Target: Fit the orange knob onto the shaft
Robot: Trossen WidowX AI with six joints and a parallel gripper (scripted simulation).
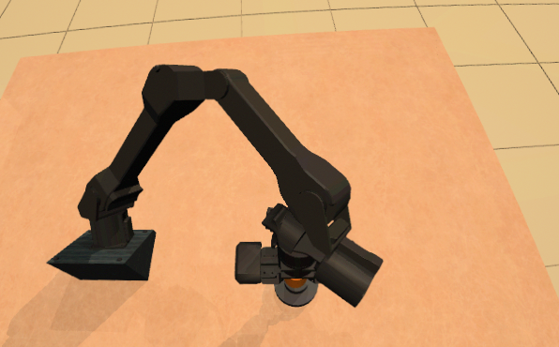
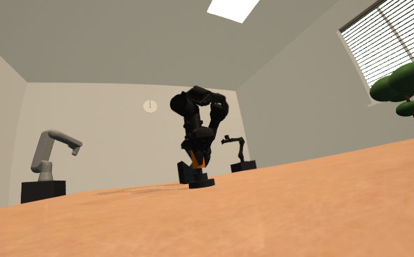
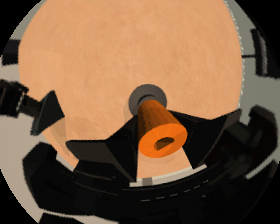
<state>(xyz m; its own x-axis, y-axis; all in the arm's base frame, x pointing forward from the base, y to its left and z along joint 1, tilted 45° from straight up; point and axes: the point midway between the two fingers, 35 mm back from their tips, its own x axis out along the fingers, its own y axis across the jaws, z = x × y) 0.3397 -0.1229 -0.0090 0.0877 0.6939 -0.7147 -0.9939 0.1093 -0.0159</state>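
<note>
The orange knob [image 1: 295, 282] [image 2: 195, 163] [image 3: 150, 121] is upright between the two black fingers of my gripper [image 2: 199, 164] [image 3: 151, 115], which is shut on it. In the wrist view its top face shows a hole with a flat side. The knob is over the round dark pedestal [image 1: 295, 300] [image 2: 201, 183] [image 3: 148, 90]. In the exterior view a short dark piece, apparently the shaft [image 2: 199, 171], shows between the knob's lower edge and the pedestal's raised middle. The knob hides the shaft's upper part, and its flat side cannot be seen.
The arm's dark base block [image 1: 113, 263] stands on the orange-tan table [image 1: 394, 117], left of the pedestal in the top view. The arm arches over the table between them. In the exterior view, a grey arm [image 2: 45, 153] and a small black arm [image 2: 241, 149] stand in the background.
</note>
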